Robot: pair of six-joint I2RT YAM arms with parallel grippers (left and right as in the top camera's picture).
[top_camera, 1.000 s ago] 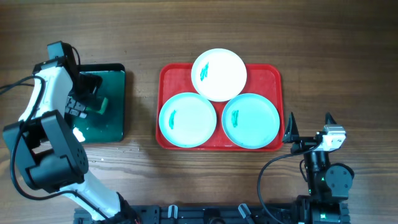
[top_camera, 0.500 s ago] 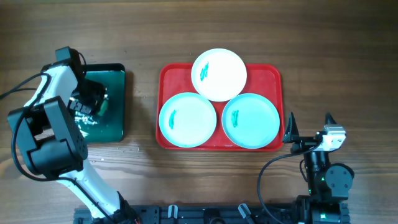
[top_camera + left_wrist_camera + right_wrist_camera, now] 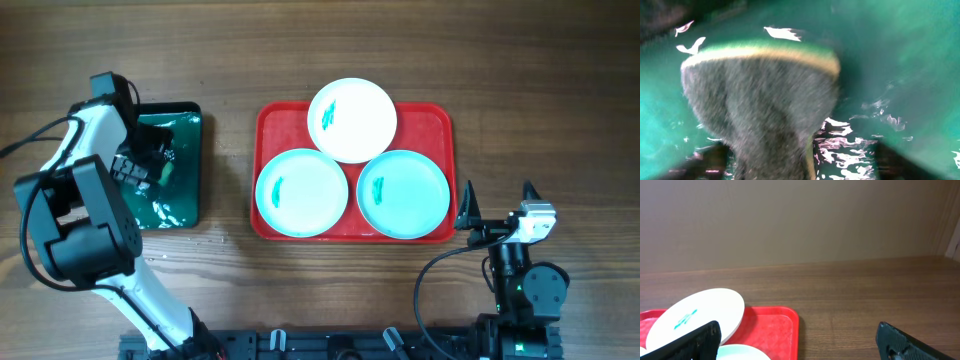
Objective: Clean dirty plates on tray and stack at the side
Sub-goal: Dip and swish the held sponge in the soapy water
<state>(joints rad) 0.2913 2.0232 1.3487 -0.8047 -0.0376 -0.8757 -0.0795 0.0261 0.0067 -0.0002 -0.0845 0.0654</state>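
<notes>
The red tray [image 3: 440,125] holds three plates. The white plate [image 3: 352,120] is at the back, overlapping the rim, with a teal smear. A pale-blue plate [image 3: 301,192] is at front left and another [image 3: 403,193] at front right, each smeared. My left gripper [image 3: 153,165] is down in the dark green tray [image 3: 185,150]. In the left wrist view its fingers [image 3: 802,161] are spread on both sides of a grey-and-green sponge [image 3: 765,95], with wet tray showing beside it. My right gripper [image 3: 497,205] is open and empty, right of the red tray. It also shows in the right wrist view [image 3: 800,345].
The dark green tray holds shallow, glinting water. In the right wrist view the white plate [image 3: 695,312] and the red tray's corner [image 3: 785,322] lie ahead to the left. Bare wooden table [image 3: 865,295] lies ahead to the right.
My left arm has come down over the green tray at the sponge. The plates and the right arm have not moved.
</notes>
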